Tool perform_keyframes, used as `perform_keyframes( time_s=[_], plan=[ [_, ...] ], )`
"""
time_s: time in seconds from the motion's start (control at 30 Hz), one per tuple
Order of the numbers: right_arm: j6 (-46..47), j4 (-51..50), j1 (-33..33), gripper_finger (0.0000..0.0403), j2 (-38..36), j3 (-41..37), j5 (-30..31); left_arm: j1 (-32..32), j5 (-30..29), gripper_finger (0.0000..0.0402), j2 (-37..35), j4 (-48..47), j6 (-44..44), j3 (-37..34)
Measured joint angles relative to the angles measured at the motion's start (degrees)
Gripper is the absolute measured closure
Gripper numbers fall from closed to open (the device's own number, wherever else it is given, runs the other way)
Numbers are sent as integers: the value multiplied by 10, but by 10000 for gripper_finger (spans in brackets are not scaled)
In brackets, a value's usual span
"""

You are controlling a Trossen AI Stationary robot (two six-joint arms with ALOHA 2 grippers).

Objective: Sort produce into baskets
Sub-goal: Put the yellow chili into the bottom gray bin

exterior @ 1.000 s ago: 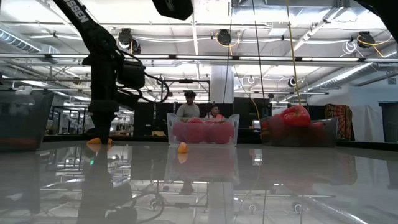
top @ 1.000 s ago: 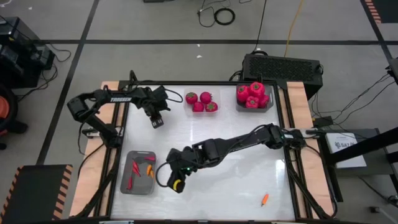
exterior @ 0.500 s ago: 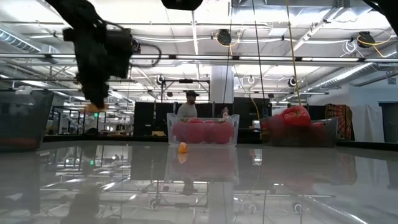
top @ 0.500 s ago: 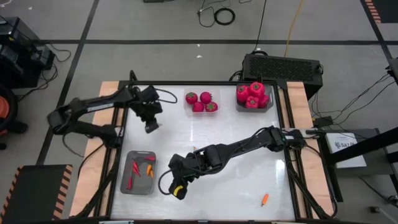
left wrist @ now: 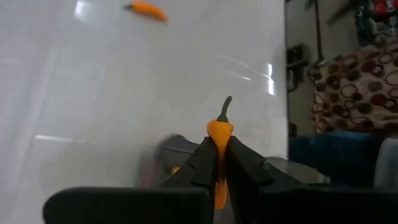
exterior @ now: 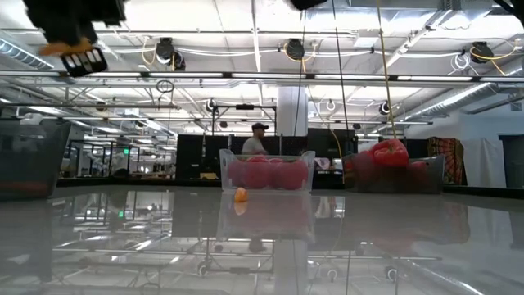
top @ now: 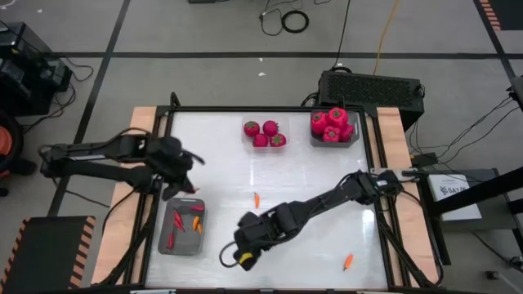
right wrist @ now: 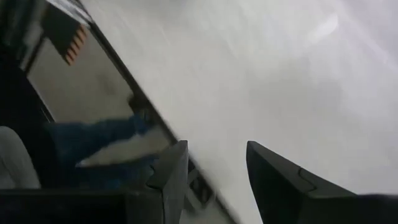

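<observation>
My left gripper [left wrist: 216,163] pinches an orange pepper [left wrist: 219,134] above the table's left edge, its length along my fingers, stem pointing outward, while my right gripper [right wrist: 214,163] hangs parted near the front edge.

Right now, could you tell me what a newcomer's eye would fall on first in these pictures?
Probably the heap of round red tomato-like fruits filling the grey plastic tray at the table's far right corner, with four more red fruits in a clear plastic box just left of it. Next, the left gripper, its fingers shut on a small orange pepper, above the near-left grey tray of slender peppers.
</observation>
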Motion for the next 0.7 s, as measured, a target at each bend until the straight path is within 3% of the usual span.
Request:
perform_keyframes(
  time_s=[0.23, 0.5, 0.7],
  plan=[
    [139, -107, 48, 248, 0, 0, -110, -127, -76, 373, -17, 11, -90, 0],
    [285, -254, 117, 248, -2, 0, -114, -275, -180, 373, 28, 51, -156, 0],
    [419, -257, 171, 248, -4, -13, -111, -356, -210, 373, 101, 52, -187, 1]
  ],
)
